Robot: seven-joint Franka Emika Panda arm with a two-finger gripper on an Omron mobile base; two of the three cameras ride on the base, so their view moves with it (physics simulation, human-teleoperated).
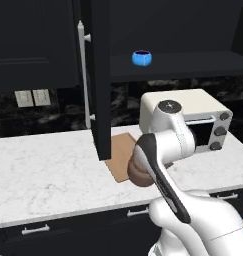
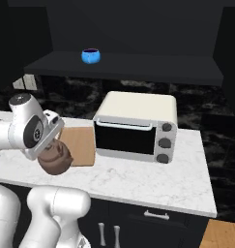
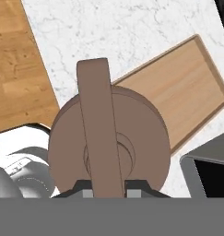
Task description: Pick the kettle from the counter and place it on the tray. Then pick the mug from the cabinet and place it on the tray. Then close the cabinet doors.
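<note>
The gripper [image 3: 109,186] is pinched on the thin arched handle of the brown kettle [image 3: 109,143], one dark finger on each side of the band. The kettle hangs upright beneath the hand, above the white marble counter [image 1: 48,170], its body over the counter's front part just beside the near edge of the tan wooden tray [image 3: 187,87]. In the hand view the handle runs straight up the picture, crossing the lid knob.

The tray lies flat on the counter, its long side angled across the hand view. A white toaster oven [image 2: 136,126] stands just beside the tray. Above, the black cabinet [image 2: 124,43] is open; the small blue mug [image 1: 142,58] sits on its dark shelf. One cabinet door [image 1: 99,75] with its silver bar handle swings out over the counter, near the tray's left edge.
</note>
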